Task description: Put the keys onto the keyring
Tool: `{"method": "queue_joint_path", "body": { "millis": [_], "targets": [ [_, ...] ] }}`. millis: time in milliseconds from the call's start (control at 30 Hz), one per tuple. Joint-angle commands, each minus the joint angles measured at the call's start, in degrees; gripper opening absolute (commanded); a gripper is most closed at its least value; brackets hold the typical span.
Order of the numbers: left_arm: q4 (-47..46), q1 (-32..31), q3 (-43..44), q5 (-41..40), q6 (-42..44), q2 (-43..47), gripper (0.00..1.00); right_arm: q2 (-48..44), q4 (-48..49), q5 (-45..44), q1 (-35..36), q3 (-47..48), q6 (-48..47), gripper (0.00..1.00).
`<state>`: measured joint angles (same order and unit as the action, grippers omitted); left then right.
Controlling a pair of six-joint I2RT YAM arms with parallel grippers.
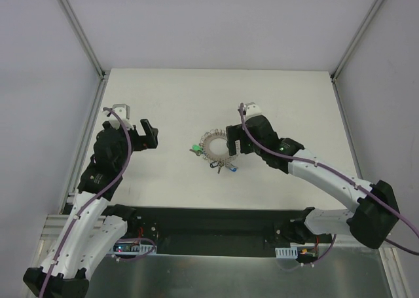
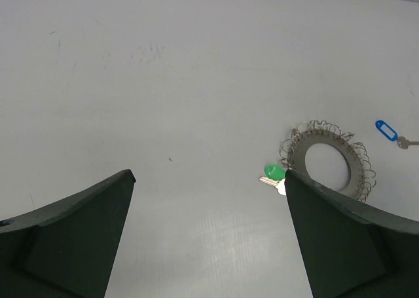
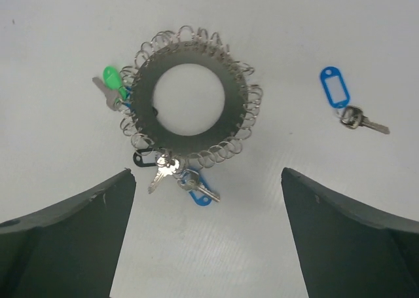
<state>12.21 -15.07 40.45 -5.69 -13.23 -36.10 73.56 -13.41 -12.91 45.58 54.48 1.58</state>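
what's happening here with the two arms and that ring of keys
Two robot arms are loading a keyring. The right arm hovers by the ring, jaws open and empty. Several keys seem already hooked on, a green key lies at its edge, and one blue-tagged key lies apart on the table. The left arm waits aside, jaws open.

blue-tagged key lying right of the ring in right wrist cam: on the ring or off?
Off. The blue-tagged key lies apart from the keyring, with bare table between them.
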Motion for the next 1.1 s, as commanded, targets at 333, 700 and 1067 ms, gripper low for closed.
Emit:
{"method": "queue_joint_path", "body": {
  "millis": [333,700,1067],
  "targets": [
    [-2.89,-2.86,-0.46,4.11,1.1,-2.22,0.99,-13.61,3.56,-6.42,-3.4,-12.11,7.29,0.96],
    [-2.98,-7.6,-0.72,2.8,1.37,-3.37,0.99,-18.89,5.5,-5.99,-3.48,-16.86,9.23,0.97],
    [-2.89,-8.66,-0.98,2.71,1.11,-1.43,0.99,-22.67,6.56,-4.67,-3.48,-18.53,9.58,0.99]
  ]
}}
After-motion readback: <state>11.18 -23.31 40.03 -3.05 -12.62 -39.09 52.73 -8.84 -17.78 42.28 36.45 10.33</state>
